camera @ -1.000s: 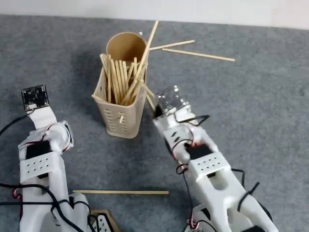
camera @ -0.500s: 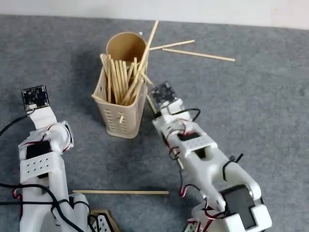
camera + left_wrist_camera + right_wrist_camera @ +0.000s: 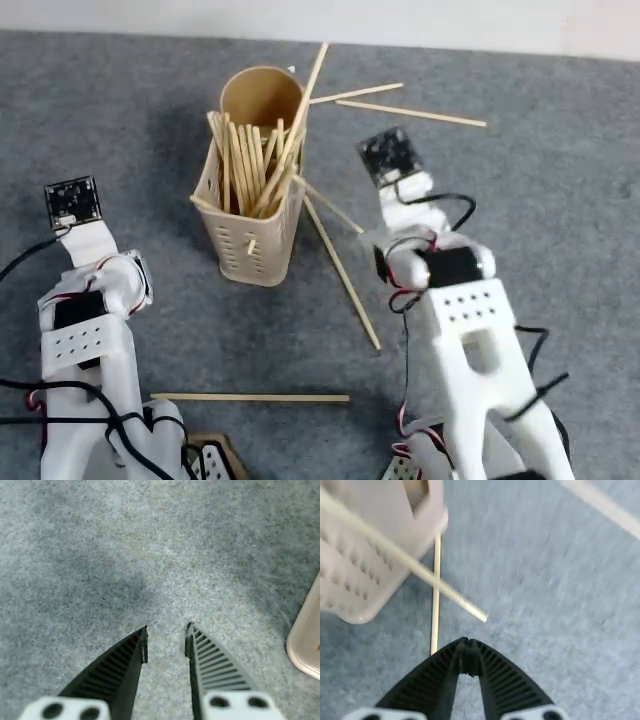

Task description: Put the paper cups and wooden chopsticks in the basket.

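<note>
Beige basket [image 3: 248, 228] stands near the middle of the grey surface [image 3: 560, 250], towards its far edge, holding a paper cup [image 3: 260, 95] and bundled wooden chopsticks [image 3: 250, 165]. One loose chopstick [image 3: 345, 281] lies beside the basket, a pair of chopsticks [image 3: 412, 113] by the far edge, and a front chopstick [image 3: 250, 398] near the front edge. The left gripper [image 3: 166, 630] has its fingers apart; the right gripper [image 3: 466, 645] has its tips pressed together, empty.

Basket [image 3: 306, 645] and paper cup [image 3: 262, 95] partly showing
The basket is running off the left wrist view's edge; chopsticks [image 3: 245, 165] are hiding the paper cup's lower part.
</note>
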